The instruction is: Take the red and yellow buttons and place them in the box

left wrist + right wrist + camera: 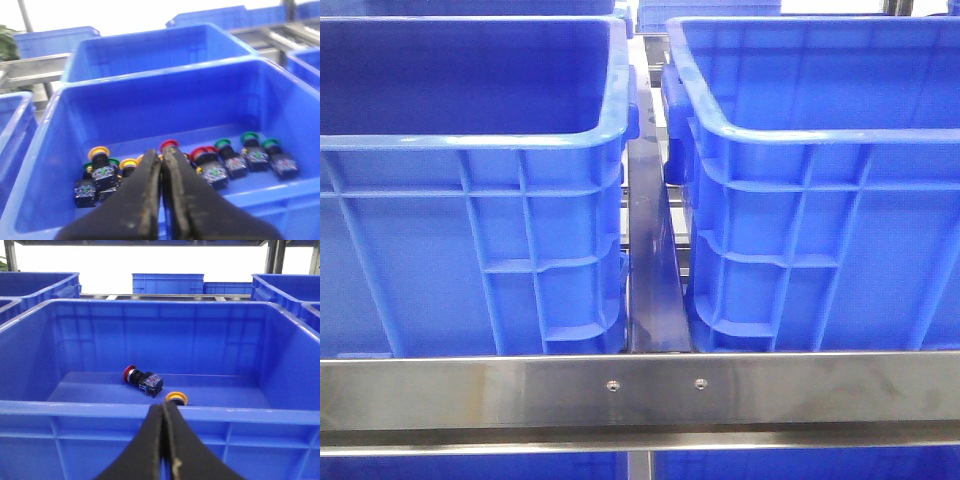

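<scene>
In the left wrist view my left gripper (162,153) is shut and empty, above the near wall of a blue box (165,95). Inside lie several push buttons: a yellow one (99,152), another yellow one (129,164), a red one (169,145), a second red one (202,152) and green ones (249,137). In the right wrist view my right gripper (164,407) is shut and empty before the near rim of another blue box (160,412). That box holds a red button (131,373) and a yellow button (176,398). Neither gripper shows in the front view.
The front view shows two tall blue bins, left (470,250) and right (820,240), with a narrow metal gap between them and a steel rail (640,390) across the front. More blue bins (167,283) stand behind on metal racking.
</scene>
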{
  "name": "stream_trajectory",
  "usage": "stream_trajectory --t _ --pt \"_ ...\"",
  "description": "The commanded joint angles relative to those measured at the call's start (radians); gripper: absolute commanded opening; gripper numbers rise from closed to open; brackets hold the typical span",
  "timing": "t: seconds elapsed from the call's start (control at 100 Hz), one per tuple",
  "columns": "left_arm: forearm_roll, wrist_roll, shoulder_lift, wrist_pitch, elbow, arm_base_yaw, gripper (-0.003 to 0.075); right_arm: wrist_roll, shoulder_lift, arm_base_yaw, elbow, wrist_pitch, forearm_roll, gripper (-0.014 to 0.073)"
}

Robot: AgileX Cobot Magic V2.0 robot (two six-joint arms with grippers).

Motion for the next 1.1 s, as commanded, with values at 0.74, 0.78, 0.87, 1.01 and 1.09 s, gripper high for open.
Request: stream_trajectory --t 0.74,0.78,0.87,1.01,1.09 --pt "0.286 -0.295 -0.091 -0.484 0.395 0.0 -0.0019 -0.001 -0.02 -0.002 0.0 -0.087 -0.012 -0.0067" --pt "0.286 -0.295 -0.091 -0.503 0.405 0.0 -0.0019 -0.001 -0.02 -0.002 0.0 -0.087 -0.012 -0.0067" --pt "0.292 -0.295 -0.091 -0.511 0.405 0.0 -0.0019 -0.001 -0.02 -0.002 0.0 -0.087 -0.012 -0.0067" --pt "0.301 -0.295 -0.091 -0.535 0.405 0.0 -0.0019 -0.001 -0.02 -0.002 0.0 -0.087 -0.012 -0.0067" --pt "0.301 -0.295 -0.091 -0.535 0.405 0.0 -0.0019 -0.001 -0.02 -0.002 0.0 -0.087 -0.012 -0.0067"
